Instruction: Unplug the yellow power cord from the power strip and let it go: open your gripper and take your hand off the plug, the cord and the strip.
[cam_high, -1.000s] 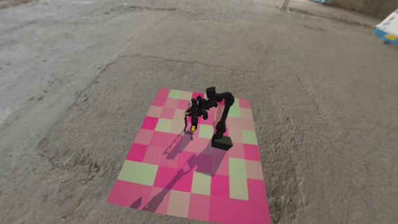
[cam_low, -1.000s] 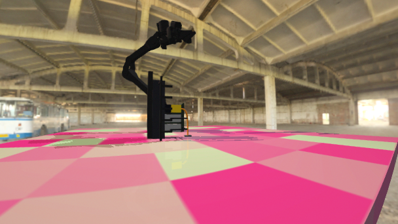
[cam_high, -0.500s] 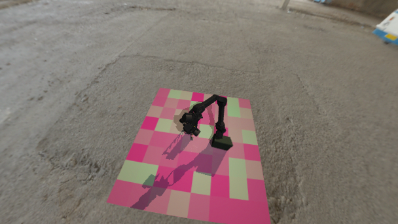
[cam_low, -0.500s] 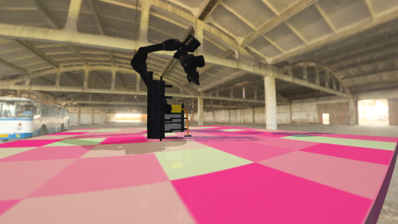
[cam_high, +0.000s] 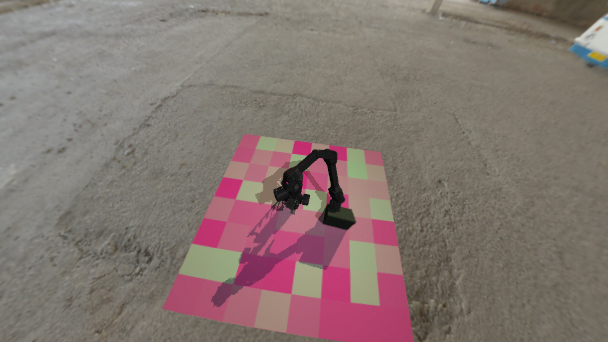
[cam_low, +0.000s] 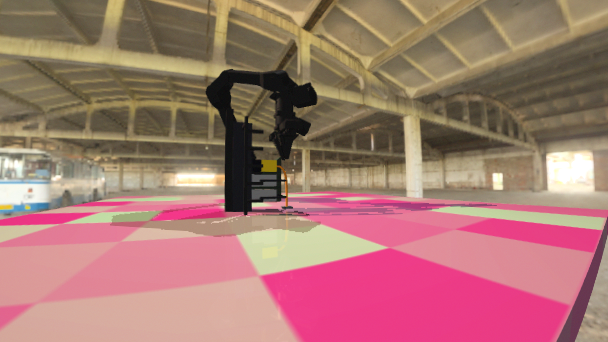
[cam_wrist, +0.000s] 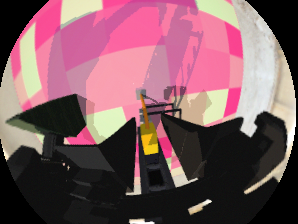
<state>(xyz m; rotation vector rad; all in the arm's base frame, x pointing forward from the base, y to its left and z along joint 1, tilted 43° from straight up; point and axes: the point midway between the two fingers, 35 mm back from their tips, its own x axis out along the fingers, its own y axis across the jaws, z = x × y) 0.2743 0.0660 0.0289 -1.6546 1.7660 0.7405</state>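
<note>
Top: gripper lowered over the checkered mat, hiding the strip.

Exterior: poised just above the yellow plug, seated in the upright power strip.

Wrist: plug centred between part-open fingers, gripping nothing.

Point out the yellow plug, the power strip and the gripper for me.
plug (cam_low: 269, 166), exterior view, middle of its yellow body
strip (cam_low: 239, 170), exterior view, upright black body
gripper (cam_low: 283, 151), exterior view, tip above the plug
</note>
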